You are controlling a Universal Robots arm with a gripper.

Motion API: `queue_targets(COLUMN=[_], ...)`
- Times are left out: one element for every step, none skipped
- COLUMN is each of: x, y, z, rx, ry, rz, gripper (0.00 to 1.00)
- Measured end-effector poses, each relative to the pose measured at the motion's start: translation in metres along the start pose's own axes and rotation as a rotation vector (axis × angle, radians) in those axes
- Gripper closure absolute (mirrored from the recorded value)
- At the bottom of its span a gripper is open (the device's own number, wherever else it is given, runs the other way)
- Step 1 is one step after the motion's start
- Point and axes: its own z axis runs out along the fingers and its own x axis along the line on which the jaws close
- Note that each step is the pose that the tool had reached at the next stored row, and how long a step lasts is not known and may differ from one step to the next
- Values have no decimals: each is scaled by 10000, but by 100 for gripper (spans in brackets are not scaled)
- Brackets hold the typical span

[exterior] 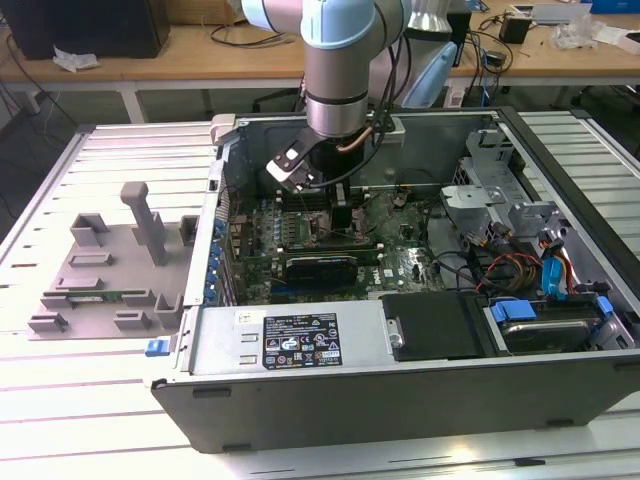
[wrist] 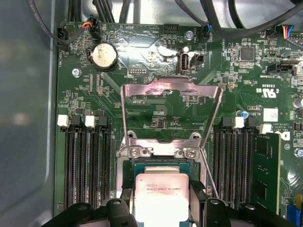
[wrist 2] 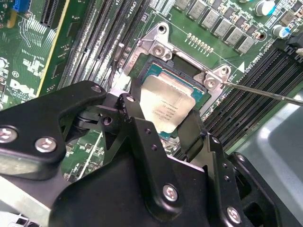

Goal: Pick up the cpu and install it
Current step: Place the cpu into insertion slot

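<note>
The cpu point(wrist: 162, 201) is gripped at two opposite edges by the black fingers point(wrist: 127, 202) of the gripper point(wrist: 162, 195), directly over the open socket point(wrist: 161, 149). The load plate point(wrist: 170, 90) is folded back over the board point(wrist: 142, 42). Memory slots point(wrist: 90, 161) are ranged on both sides.

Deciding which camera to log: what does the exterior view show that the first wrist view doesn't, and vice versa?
Exterior view: the open grey metal computer case, the grey plastic parts tray beside it. First wrist view: the flat square silver-topped cpu, a round silver coin battery. Shared: the green motherboard, the black gripper.
</note>
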Motion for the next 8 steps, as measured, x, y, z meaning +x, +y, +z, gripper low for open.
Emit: queue_targets(x=[0,0,0,0,0,0,0,0], y=[0,0,0,0,0,0,0,0], z=[1,2,4,4,4,6,7,9], rx=[0,1,6,7,7,7,7,7], ry=[-1,0,-3,-4,-5,-5,-4,-3], rz=[43,85,208,228,231,232,232,232], gripper=[45,45,45,45,45,45,45,45])
